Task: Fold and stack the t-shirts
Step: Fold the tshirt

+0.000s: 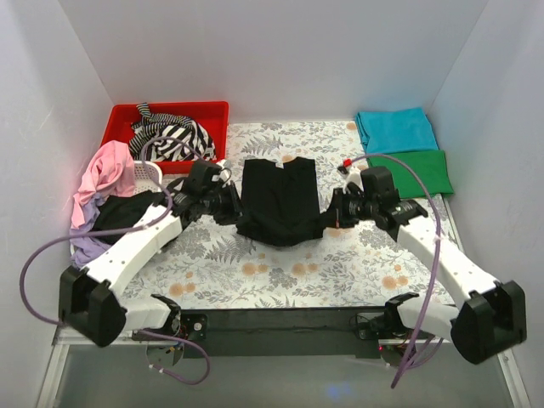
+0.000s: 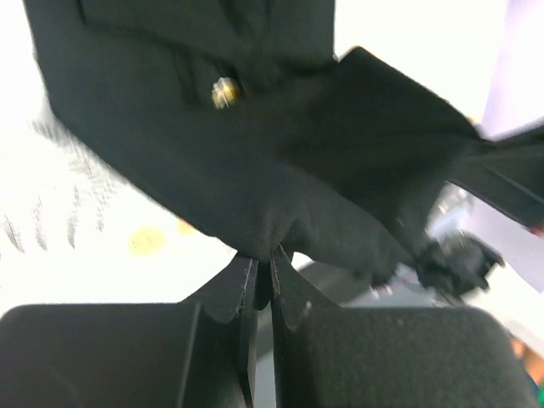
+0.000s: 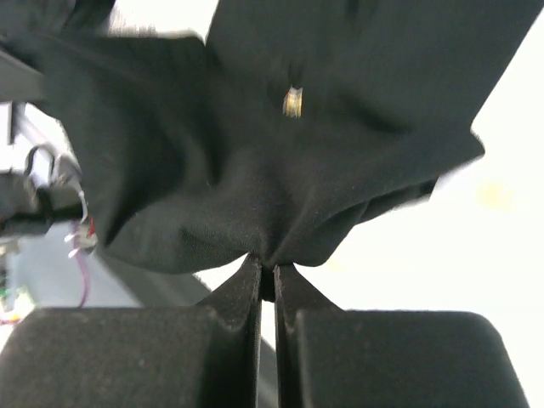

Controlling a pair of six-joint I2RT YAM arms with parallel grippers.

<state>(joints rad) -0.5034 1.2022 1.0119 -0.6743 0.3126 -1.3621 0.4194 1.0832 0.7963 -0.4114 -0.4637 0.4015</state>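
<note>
Cloth is pinched in both grippers: the left gripper (image 2: 263, 255) is clamped on the left edge of the black t-shirt (image 1: 280, 200) and the right gripper (image 3: 266, 268) on its right edge, so the shirt is spread between them over the middle of the floral table (image 1: 297, 272). At the left side, a pink t-shirt (image 1: 106, 168) is draped against the white basket (image 1: 146, 175), with lilac cloth (image 1: 85, 246) nearer the arm's base. Farther back, a folded green t-shirt (image 1: 418, 170) lies at the right with a folded teal t-shirt (image 1: 395, 129) just behind it, and a striped t-shirt (image 1: 174, 140) sits in the red bin (image 1: 183, 109) at the far left.
</note>
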